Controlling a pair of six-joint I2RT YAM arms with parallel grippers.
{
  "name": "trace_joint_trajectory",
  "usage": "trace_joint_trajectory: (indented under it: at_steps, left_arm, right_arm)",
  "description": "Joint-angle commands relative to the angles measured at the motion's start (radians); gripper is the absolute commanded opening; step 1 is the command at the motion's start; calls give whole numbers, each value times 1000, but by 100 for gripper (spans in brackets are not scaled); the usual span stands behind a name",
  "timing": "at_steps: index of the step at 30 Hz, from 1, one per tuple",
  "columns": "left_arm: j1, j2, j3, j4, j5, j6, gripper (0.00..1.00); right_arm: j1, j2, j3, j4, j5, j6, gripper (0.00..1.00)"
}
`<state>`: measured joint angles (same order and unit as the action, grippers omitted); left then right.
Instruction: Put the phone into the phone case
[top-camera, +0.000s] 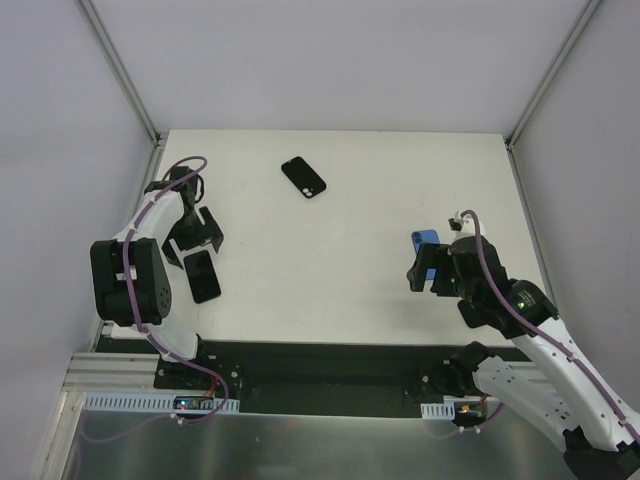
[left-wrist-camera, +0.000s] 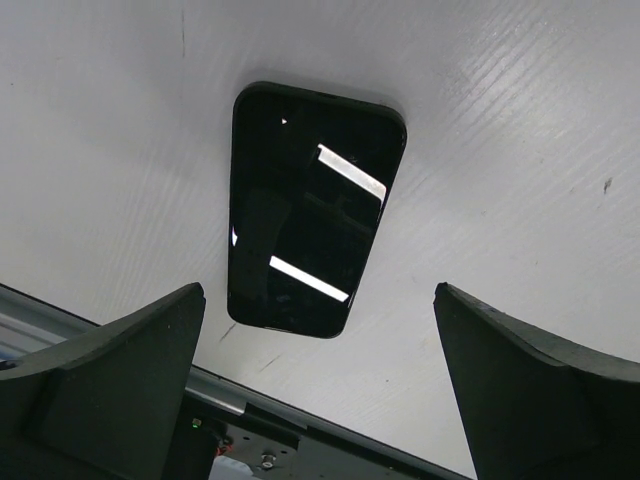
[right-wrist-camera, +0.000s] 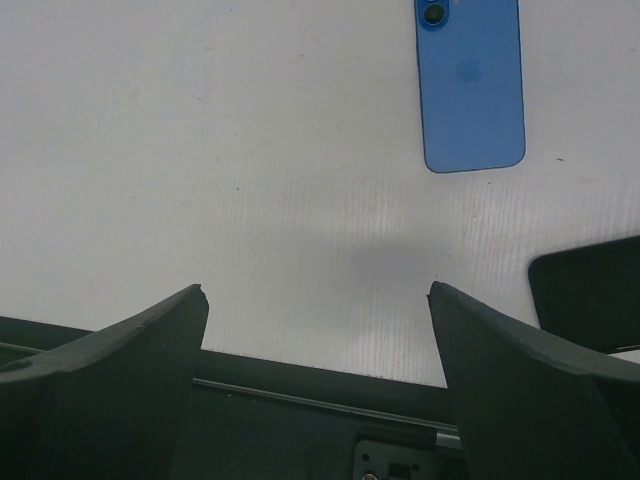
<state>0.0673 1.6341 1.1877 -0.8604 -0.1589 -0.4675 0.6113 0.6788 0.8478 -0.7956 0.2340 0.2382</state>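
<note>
Both spread wide and empty: left hand (top-camera: 195, 240) poised directly above black slab (left-wrist-camera: 310, 210) on desk (right-wrist-camera: 200, 150); phone (right-wrist-camera: 470, 90), blue back up, just ahead and slightly right of right hand (right-wrist-camera: 315, 290).

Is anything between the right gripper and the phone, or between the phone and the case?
Nothing visible. Bare table lies between the open right gripper and the phone, which lies blue back up. The stretch from there to the case is bare too; a black slab sits far left, out of the path.
</note>
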Motion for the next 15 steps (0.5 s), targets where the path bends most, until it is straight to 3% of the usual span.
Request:
trace_joint_trajectory:
  at_steps: [1,8,15]
  left_arm:
    - [20,4,-26,24,62,18,98]
    - [34,-65,-65,69,123,23,93]
    - [34,-262,-166,165,274,70,93]
  right_arm:
    - [4,13,7,33,5,-20,95]
    - [-50,145,56,10,234,53,96]
    - [-272,365,135,64,140,51,99]
